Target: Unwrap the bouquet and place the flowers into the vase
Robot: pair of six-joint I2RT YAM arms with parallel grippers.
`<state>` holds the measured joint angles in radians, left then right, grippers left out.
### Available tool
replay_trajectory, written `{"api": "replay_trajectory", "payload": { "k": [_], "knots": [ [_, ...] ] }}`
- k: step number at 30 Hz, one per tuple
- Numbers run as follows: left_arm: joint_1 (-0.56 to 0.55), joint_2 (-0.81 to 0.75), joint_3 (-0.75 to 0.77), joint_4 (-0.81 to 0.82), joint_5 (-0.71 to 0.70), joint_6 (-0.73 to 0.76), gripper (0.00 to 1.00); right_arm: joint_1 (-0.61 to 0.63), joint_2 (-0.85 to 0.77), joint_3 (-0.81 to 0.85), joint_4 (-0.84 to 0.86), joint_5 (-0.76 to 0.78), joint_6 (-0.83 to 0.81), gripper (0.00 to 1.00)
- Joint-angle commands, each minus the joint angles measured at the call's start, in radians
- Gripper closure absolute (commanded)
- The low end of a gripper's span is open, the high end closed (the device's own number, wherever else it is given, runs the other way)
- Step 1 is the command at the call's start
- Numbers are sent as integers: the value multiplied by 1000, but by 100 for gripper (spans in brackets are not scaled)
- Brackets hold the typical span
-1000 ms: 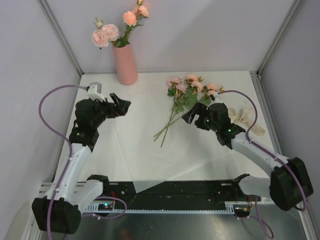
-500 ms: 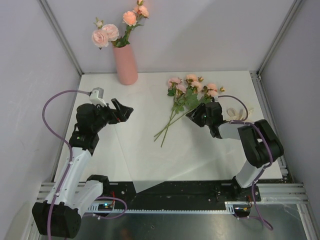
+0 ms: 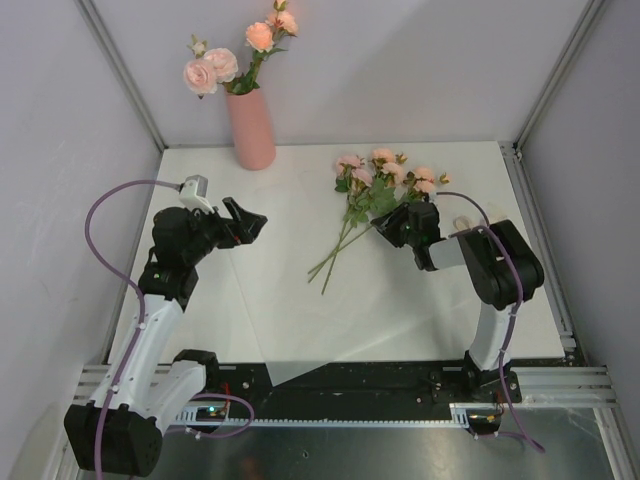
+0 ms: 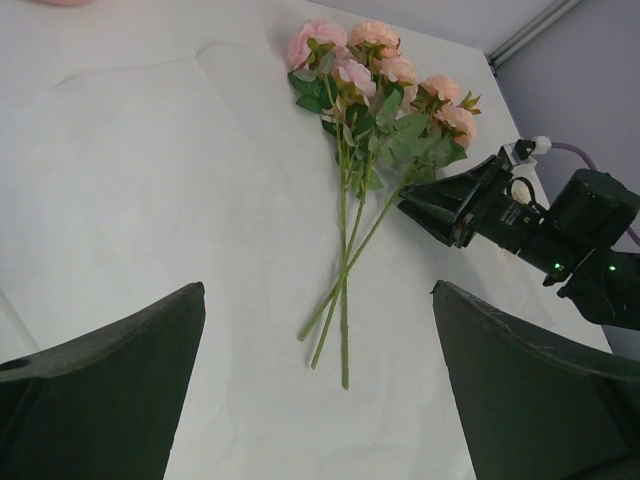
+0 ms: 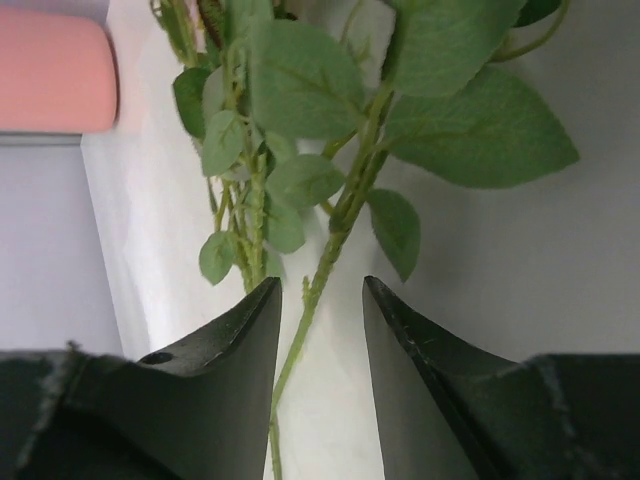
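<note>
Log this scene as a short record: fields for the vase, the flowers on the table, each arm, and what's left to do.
container: salmon-pink vase upright at the far left of the table, a few pink roses in it
on table: flowers lying flat, unwrapped, heads toward the back
left arm: left gripper open, empty, left of the stems
right arm: right gripper jaws either side of one green stem, gap showing, not clamped
remaining: lying flowers not yet in the vase

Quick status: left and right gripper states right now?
Left gripper: open wide, holding nothing.
Right gripper: open but narrow, with a flower stem between its fingers, not clamped.
</note>
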<state>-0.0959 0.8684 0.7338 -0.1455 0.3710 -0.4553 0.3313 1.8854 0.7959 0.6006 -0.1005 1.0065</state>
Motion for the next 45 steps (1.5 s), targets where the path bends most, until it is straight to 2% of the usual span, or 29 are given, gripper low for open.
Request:
{"api": "replay_trajectory", "payload": {
  "k": [1,12,14,18,20,24,28,38,42,45],
  "knots": [
    [-5,-8,-2,4,16,-4,0,-5,66,50,76,42,38,57],
    [-5,3,-2,4,12,-9,0,-3,128,93,126,85,45,66],
    [-4,3,-3,4,10,-9,0,-3,131,97,131,89,49,73],
    [-4,2,-4,4,15,-6,0,0,95,98,120,99,9,95],
    [-4,0,-5,3,16,-4,0,-2,53,95,96,100,-16,99],
    [-5,4,-2,4,15,-5,0,3,-63,106,-36,174,-57,100],
    [-4,0,-2,4,17,-6,0,30,-152,153,-287,269,-130,100],
    [-4,6,3,4,30,-7,1,112,-328,259,-646,457,-357,100],
    [-6,15,10,6,62,-10,2,124,-421,278,-665,380,-496,100],
    [-12,39,26,8,123,-8,5,129,-491,279,-644,188,-580,100]
  ]
}}
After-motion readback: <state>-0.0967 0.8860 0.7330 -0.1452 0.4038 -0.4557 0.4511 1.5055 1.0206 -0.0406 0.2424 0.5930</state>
